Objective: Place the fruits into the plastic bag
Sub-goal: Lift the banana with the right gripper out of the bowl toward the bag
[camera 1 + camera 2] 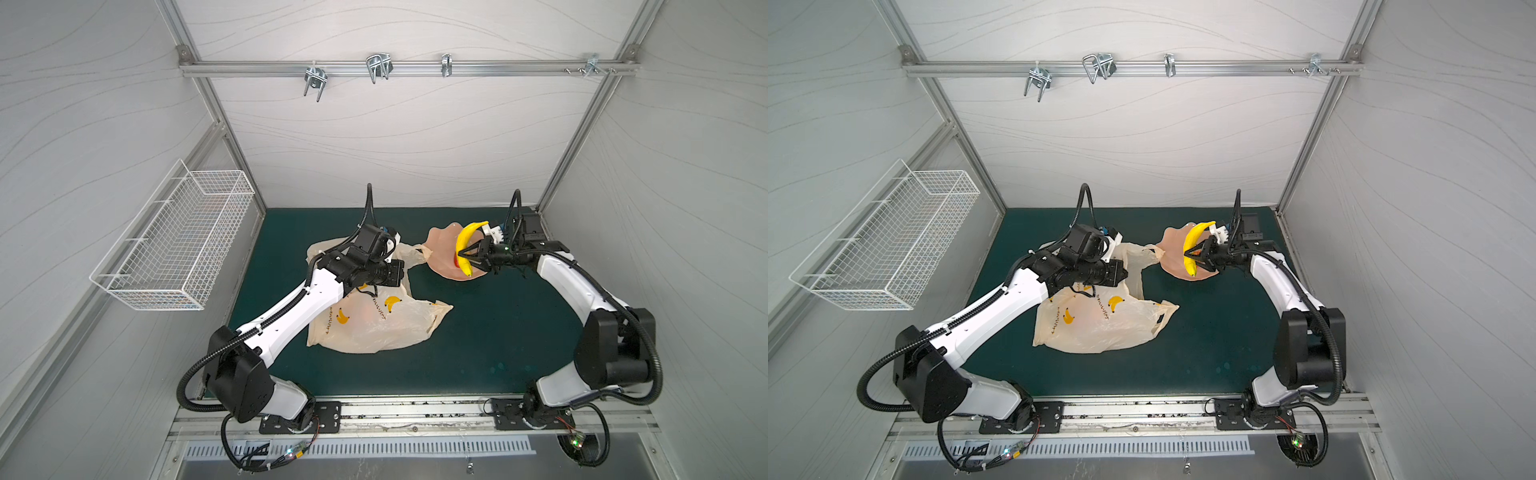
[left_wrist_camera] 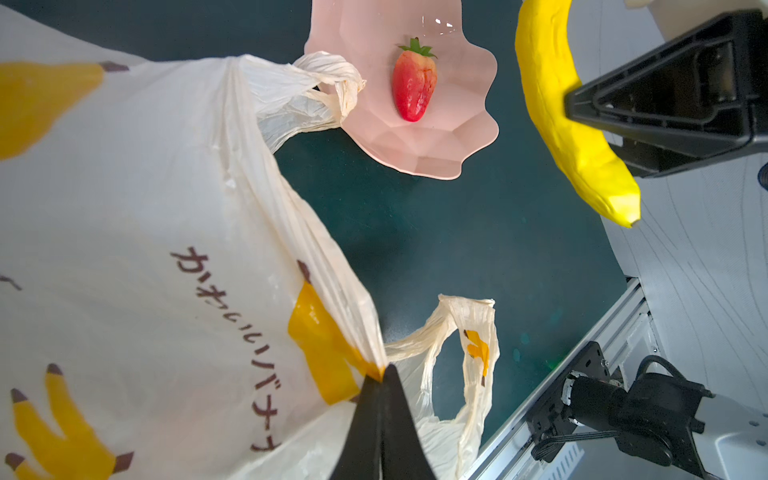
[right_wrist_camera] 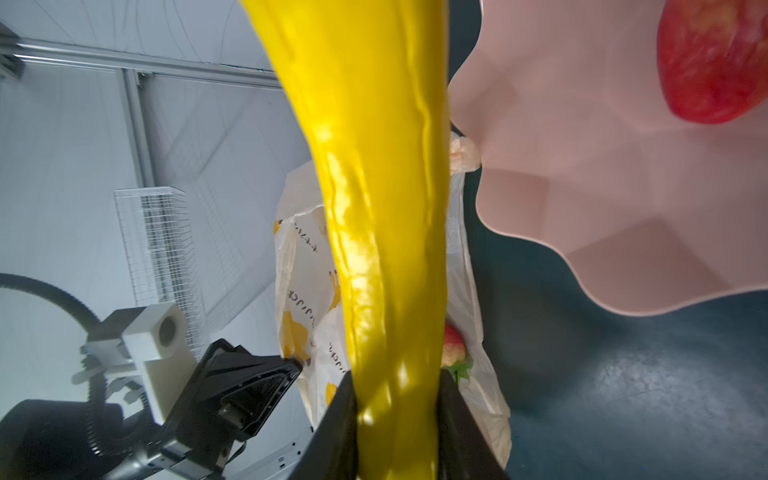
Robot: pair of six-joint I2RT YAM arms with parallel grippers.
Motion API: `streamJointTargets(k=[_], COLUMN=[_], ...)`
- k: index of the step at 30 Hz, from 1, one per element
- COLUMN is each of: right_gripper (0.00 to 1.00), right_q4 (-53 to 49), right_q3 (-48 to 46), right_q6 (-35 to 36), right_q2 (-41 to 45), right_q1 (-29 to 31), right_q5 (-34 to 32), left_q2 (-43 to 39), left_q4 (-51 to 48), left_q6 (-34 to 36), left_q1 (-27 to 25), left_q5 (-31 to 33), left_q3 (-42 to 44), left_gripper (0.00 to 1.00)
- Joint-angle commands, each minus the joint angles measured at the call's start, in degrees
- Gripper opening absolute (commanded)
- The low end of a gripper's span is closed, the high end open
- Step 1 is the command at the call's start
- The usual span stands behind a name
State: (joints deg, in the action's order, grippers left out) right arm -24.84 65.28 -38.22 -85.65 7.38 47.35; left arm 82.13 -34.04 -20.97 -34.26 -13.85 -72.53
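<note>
Clamping banana (image 1: pixel 467 235) in right gripper (image 1: pixel 463 257) raised near dish (image 1: pixel 440 249), pinching rim of bag (image 1: pixel 374 328) on mat (image 1: pixel 498 332) in fully closed left gripper (image 2: pixel 380 374), with strawberry (image 2: pixel 414 85) lying in dish, second strawberry (image 3: pixel 454 343) inside bag

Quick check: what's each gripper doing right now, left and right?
Left gripper: closed, pinching the plastic bag at its edge.
Right gripper: closed on the banana.

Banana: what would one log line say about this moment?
right fingers: hold banana in air | left fingers: shut on bag edge | dish: one strawberry
</note>
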Motion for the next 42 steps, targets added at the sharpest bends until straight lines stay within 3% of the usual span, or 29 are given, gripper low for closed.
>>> streamJointTargets(k=[1, 7, 19, 38, 42], right_gripper=[0.22, 0.21, 0.21, 0.19, 0.19], right_q4=[6.42, 13.41, 15.46, 23.87, 23.58], right_q3=[-4.59, -14.05, -20.77, -23.58, -21.63], right_q6=[-6.04, -12.78, -15.26, -18.69, -16.03], right_q2=[4.49, 10.22, 14.29, 9.41, 6.54], right_q1=[-0.40, -0.35, -0.35, 4.30, 5.15], right_q5=[4.16, 6.21, 7.89, 7.73, 8.27], left_q2=[-0.21, 0.14, 0.57, -0.04, -0.39], left_q4=[0.83, 0.99, 1.19, 1.00, 0.90], left_q6=[1.13, 1.13, 1.10, 0.61, 0.49], left_q1=[-0.10, -0.09, -0.19, -0.17, -0.18], left_q5=[-0.46, -0.69, -0.82, -0.92, -1.01], left_q3=[-2.78, -3.04, -3.24, -2.98, -2.90], left_gripper=[0.00, 0.00, 0.00, 0.00, 0.00])
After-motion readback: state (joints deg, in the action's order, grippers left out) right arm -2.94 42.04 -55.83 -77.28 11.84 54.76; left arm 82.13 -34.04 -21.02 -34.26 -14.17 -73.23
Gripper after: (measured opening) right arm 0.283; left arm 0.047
